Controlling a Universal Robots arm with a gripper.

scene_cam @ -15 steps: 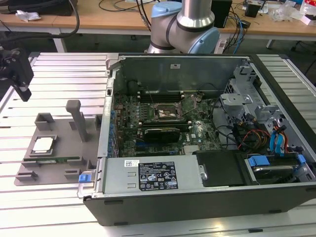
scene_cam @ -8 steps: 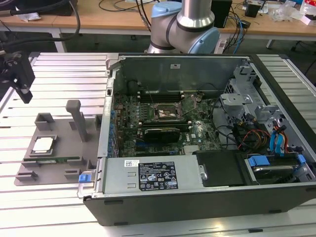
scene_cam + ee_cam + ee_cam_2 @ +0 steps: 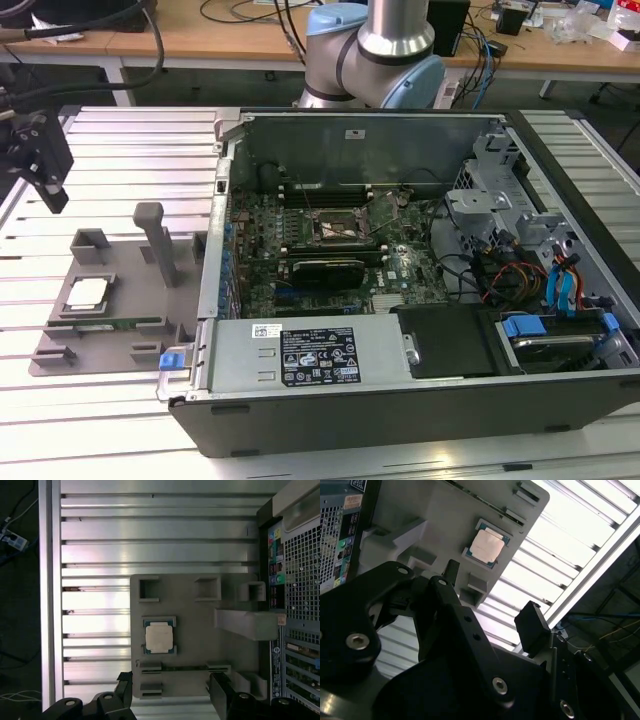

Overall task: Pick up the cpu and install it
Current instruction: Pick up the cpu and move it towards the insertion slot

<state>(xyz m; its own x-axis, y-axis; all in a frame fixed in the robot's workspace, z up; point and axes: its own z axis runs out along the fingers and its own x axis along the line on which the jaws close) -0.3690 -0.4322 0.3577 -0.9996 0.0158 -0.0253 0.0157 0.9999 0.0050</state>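
Gripper (image 3: 50,190) hanging high above the slotted metal table (image 3: 120,140) at the exterior view's far left, pointing downward, well clear of everything under it. Arm's blue-and-silver base (image 3: 375,50) standing behind the open computer case (image 3: 400,400), so reaching out wide to that side. Fingers spread far apart in both wrist views, one dark pad (image 3: 532,625) well away from its partner, gripping nothing, touching nothing. Cpu (image 3: 159,636) lying flat below, pale silvery top upward, seated in a square pocket of the grey tray (image 3: 200,640). Looking down past the open fingers in the first wrist view, roughly level with the gap between them but well apart from both tips. In the exterior view, resting on the tray just beside the case, on the exterior view's left of it. Thin green memory stick (image 3: 110,323) standing on edge in a slot of the same tray, near the cpu. Grey upright post (image 3: 153,240) rising from the tray between the cpu and the case wall. Black square socket frame (image 3: 340,228) on the green board inside the case, well apart from the cpu; whether anything sits in it, hard to tell.
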